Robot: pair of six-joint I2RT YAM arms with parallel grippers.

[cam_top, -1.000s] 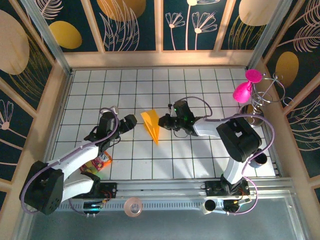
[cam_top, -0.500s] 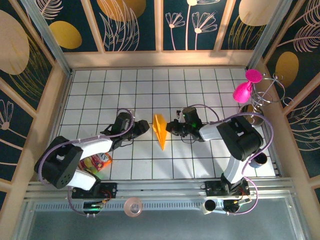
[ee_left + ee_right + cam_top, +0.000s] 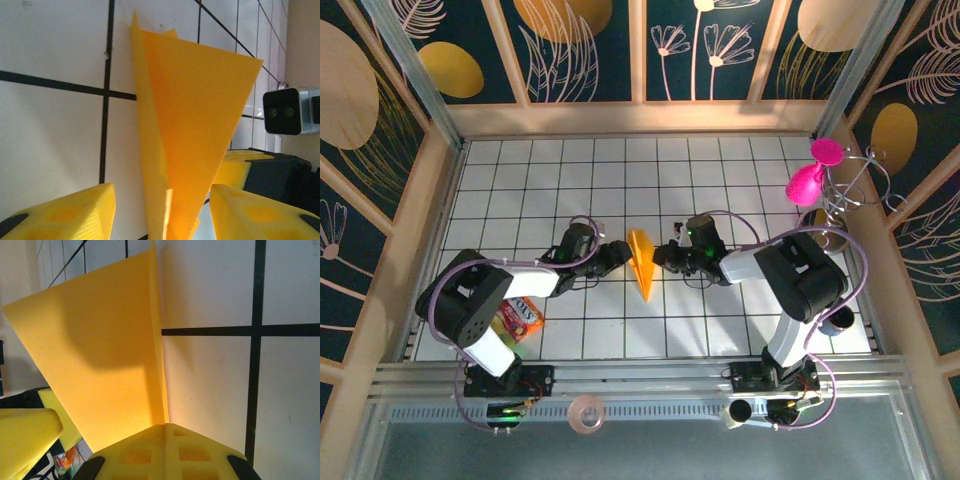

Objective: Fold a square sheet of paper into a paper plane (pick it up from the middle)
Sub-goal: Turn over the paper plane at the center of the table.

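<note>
Plane nearly done: a folded dart stands on edge mid-desk, with a hand on each side.

Paper plane sits at the centre of the frame on the white tiled desk. It is already a narrow dart, sharp tip toward the bottom of the frame, wide tail toward the top, closed along its centre crease. Right hand is pressed together, pinching the plane from the right. Left hand sits opposite, its fingers spread either side of the paper, not gripping. Left to do, I'd say: turn down the wings, then release. Room looks good, with bare tiles above and below the plane. Snack packet at lower left and pink figure at upper right sit well apart.
</note>
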